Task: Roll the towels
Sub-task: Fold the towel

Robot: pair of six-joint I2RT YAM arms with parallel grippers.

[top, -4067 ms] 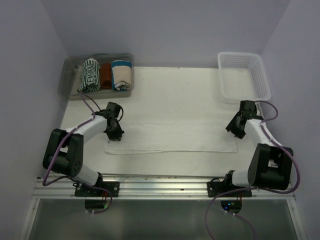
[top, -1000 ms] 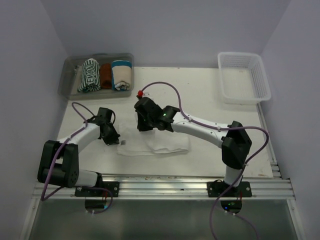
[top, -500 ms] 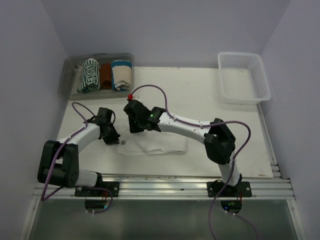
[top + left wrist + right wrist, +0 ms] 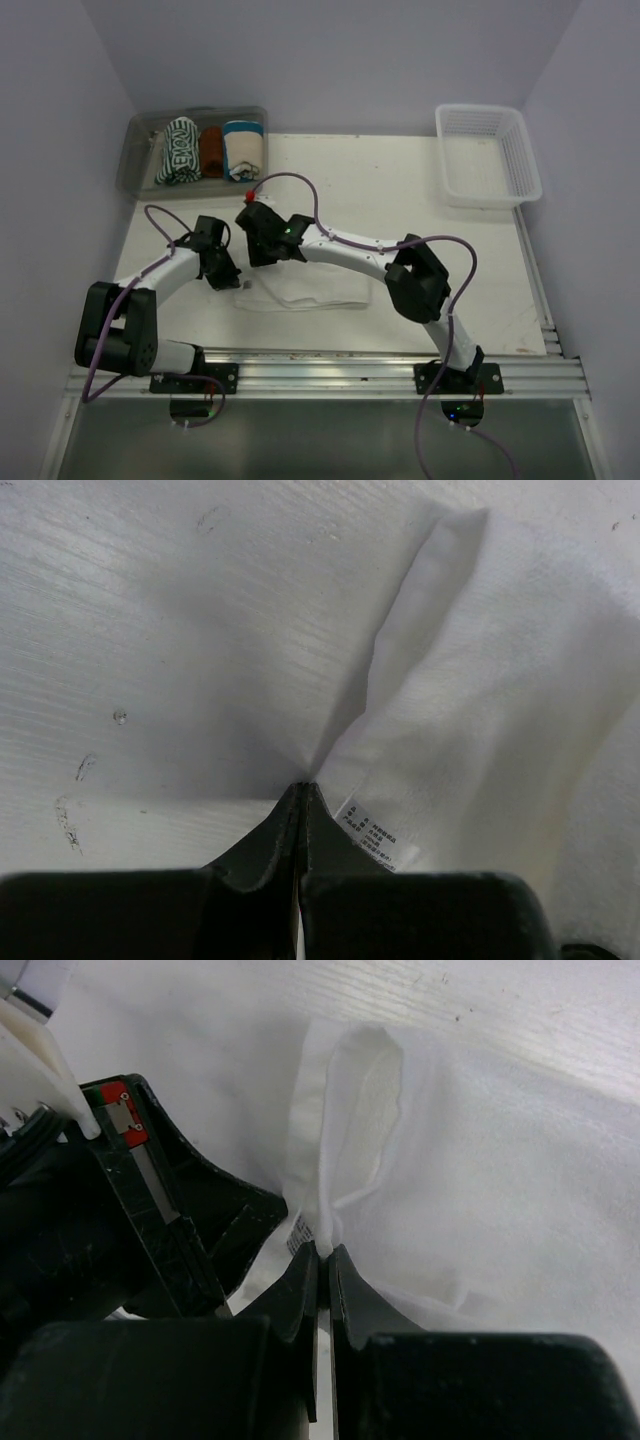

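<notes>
pinching one white towel (image 4: 320, 292): left gripper (image 4: 302, 790), right gripper (image 4: 322, 1252).

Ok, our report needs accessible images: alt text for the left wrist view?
The left pincer is shut on a corner of the white towel, which lies creased on the table, its care label beside the grip.

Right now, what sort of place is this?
Probably a robot test cell, not a home: left arm and right arm bolted to a rail, plain walls around a white table, bin with a rolled striped towel.
</notes>
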